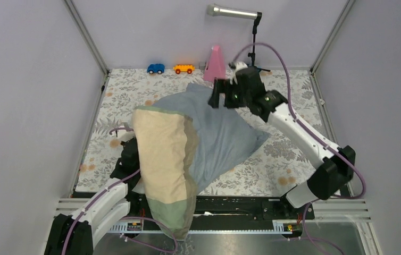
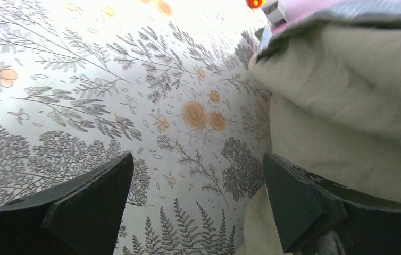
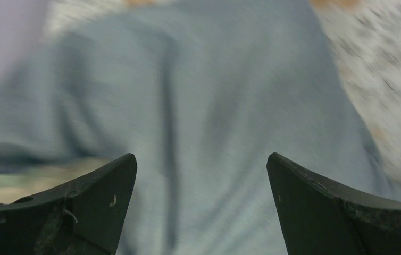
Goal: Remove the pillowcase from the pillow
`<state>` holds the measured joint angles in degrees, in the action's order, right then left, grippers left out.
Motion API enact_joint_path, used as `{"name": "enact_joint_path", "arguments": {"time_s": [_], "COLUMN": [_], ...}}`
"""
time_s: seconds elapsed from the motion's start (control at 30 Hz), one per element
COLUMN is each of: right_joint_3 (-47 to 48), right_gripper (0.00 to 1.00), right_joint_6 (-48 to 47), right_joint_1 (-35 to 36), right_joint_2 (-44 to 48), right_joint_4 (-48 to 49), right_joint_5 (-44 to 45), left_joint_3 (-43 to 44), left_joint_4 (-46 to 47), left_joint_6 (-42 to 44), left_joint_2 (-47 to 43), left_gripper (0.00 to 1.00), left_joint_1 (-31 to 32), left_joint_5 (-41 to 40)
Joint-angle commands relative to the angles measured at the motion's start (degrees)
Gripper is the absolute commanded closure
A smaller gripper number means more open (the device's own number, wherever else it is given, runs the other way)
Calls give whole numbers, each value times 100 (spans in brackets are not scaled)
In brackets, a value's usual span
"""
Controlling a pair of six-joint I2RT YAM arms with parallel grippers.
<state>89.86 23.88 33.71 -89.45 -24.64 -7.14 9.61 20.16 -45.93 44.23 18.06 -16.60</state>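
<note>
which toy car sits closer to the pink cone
The orange toy car: it stands just left of the pink cone, while the blue toy car sits further left.

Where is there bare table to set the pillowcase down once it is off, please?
Bare table lies right of the pillowcase, up to the right arm, and far left, between pillowcase and toy cars. Centre and near left are crowded.
</note>
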Motion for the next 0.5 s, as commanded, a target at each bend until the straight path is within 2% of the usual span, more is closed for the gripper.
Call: {"name": "enact_joint_path", "arguments": {"time_s": [0.0,0.17,0.27,0.37,0.47], "right_joint_3": [-1495,-2588,-2822,-2812,-2691], "right_gripper": [0,0,1,0,0], "right_joint_6": [-475,-253,-235,-263,-294], "right_joint_1": [-200,-848,-980,-1019,-1016], "right_joint_2": [1180,1003,702,319,-233], "right_joint_4": [874,1381,1611,1687,1639], "right_joint_5": [1927,1185,1007,919,569], "left_joint_3": [261,376,555,571,518], "left_joint_4": [-301,-1325,-2121,-2214,-1688], "left_joint_6": [-551,-1367,-1947,-1939,-1583], "left_joint_2": [-395,-819,-981,-1028,-876], "left_gripper": [1,1,1,1,1], "left_joint_1": [22,43,110,152,162], "left_joint_5": [-970,-2221,-2896,-2974,-2590]}}
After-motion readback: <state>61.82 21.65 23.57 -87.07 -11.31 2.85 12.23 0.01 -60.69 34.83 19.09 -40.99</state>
